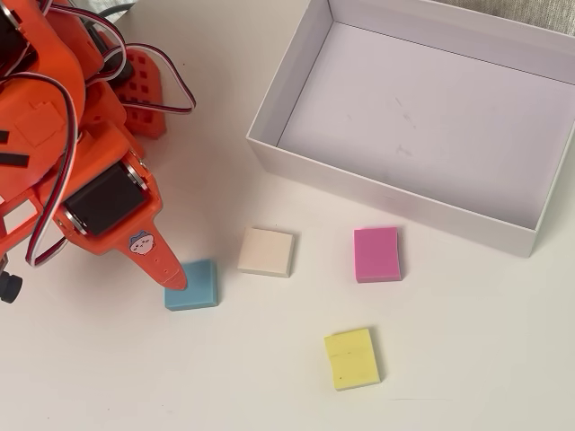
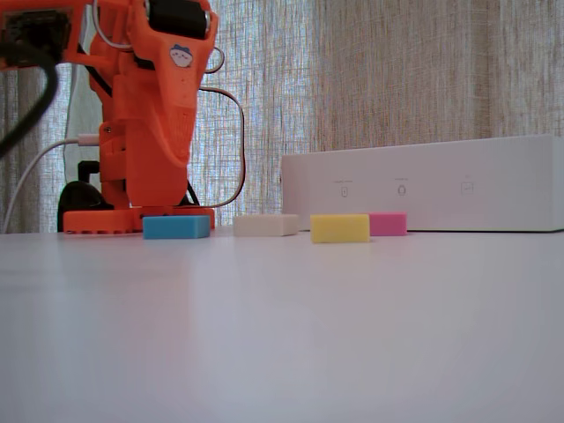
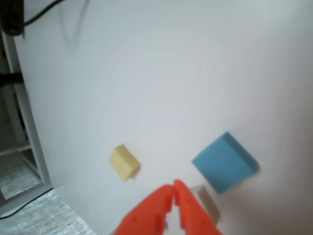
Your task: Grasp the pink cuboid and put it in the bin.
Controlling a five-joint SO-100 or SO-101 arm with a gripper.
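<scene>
The pink cuboid (image 1: 377, 254) lies flat on the white table just in front of the bin's (image 1: 386, 193) near wall. In the fixed view the pink cuboid (image 2: 389, 224) shows partly behind the yellow block, with the bin (image 2: 423, 183) behind it. My orange gripper (image 1: 176, 278) points down at the left, its tip over the blue block's corner, far left of the pink cuboid. In the wrist view the gripper (image 3: 173, 185) is shut with nothing between its fingers, and the pink cuboid is almost wholly hidden behind them.
A blue block (image 1: 191, 285) sits under the gripper tip, a cream block (image 1: 267, 251) lies between it and the pink one, and a yellow block (image 1: 352, 358) lies nearer the front. The arm's base (image 2: 137, 216) stands at the left.
</scene>
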